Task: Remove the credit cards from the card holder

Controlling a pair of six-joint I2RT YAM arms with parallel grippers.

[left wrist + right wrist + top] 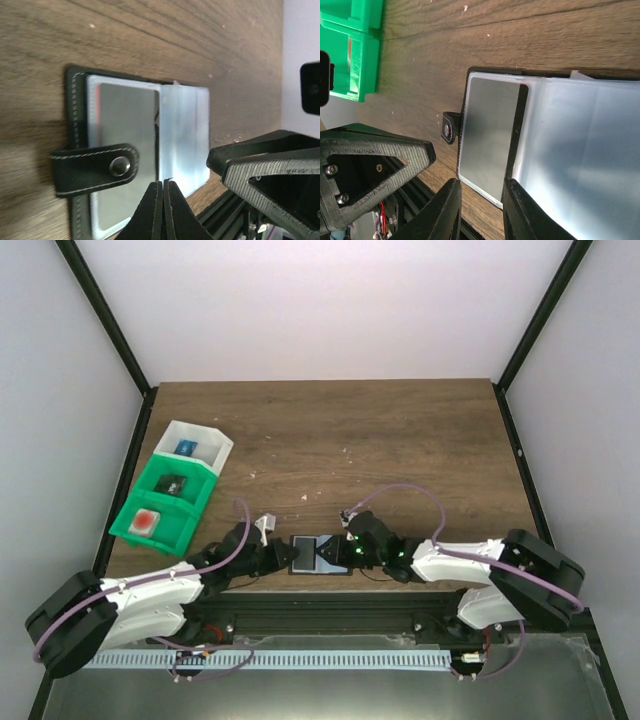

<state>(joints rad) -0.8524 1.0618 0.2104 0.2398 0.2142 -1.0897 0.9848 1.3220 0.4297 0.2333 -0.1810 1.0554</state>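
**benchrat:** What are the pincers doing here?

**yam_fan:** The left pincer (163,187) is squeezed fully shut, fingers flat against each other. Its tips sit right at the near edge of the card holder (127,130), about where the fold is. I can't tell if anything's pinched in there. The right pincer (482,183) comes in from the other side and is partly open, with a clear gap between the fingers. The holder's near edge shows in that gap, and one finger overlaps the pale panel. It doesn't look clamped on anything.

**benchrat:** And the holder itself?

**yam_fan:** It's lying open and flat on the wooden tabletop (400,440), right between the two pincers near the front edge. It has a black rim with light stitching, one grey panel and one pale blue, see-through-looking panel. A black strap (85,172) with a metal snap stud (120,166) sticks out past the rim.

**benchrat:** Anything else around?

**yam_fan:** Green bins (170,502) and a white bin (200,445), well off to the left.
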